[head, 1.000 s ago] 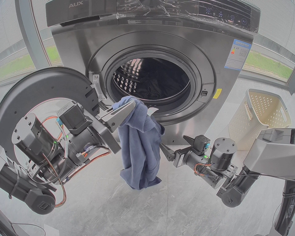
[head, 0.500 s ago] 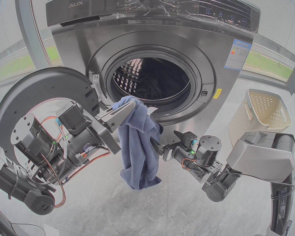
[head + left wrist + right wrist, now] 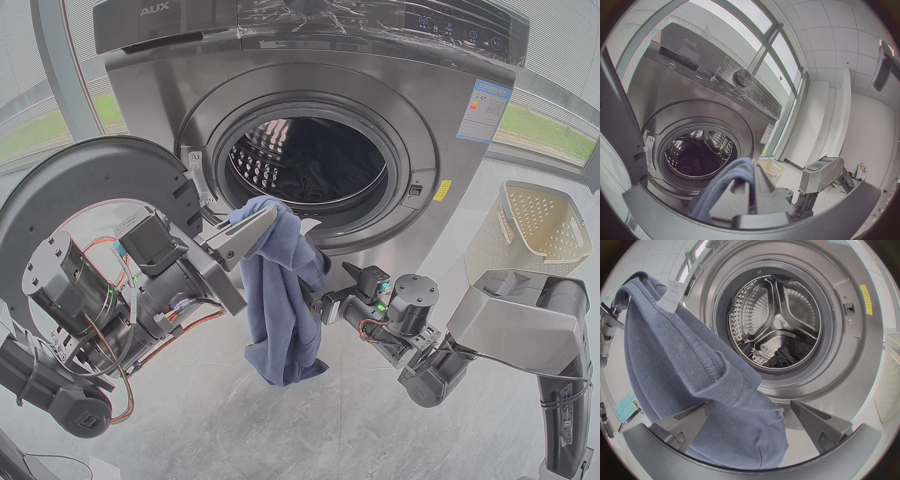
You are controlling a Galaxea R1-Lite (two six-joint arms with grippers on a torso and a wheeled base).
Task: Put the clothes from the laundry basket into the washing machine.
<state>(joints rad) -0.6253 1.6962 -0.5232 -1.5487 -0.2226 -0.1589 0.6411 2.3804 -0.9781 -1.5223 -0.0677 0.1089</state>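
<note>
A blue garment (image 3: 281,300) hangs in front of the washing machine (image 3: 375,81), its lower end near the floor. My left gripper (image 3: 265,215) is shut on its top fold, just below the open drum mouth (image 3: 306,162); the left wrist view shows the same grip (image 3: 753,170) on the blue garment (image 3: 725,187). My right gripper (image 3: 309,292) is open at the cloth's right side, mid-height. In the right wrist view its fingers (image 3: 690,419) stand wide apart with the blue garment (image 3: 693,371) loosely between them and behind the left one. Dark clothes (image 3: 784,357) lie inside the drum.
The machine's round door (image 3: 81,181) stands open on the left, behind my left arm. A cream laundry basket (image 3: 537,231) sits on the floor to the right of the machine. Grey tiled floor (image 3: 250,425) lies open in front.
My right arm has moved left, bringing its open gripper up against the hanging garment's side. The left arm and the garment's top have stayed where they were.
</note>
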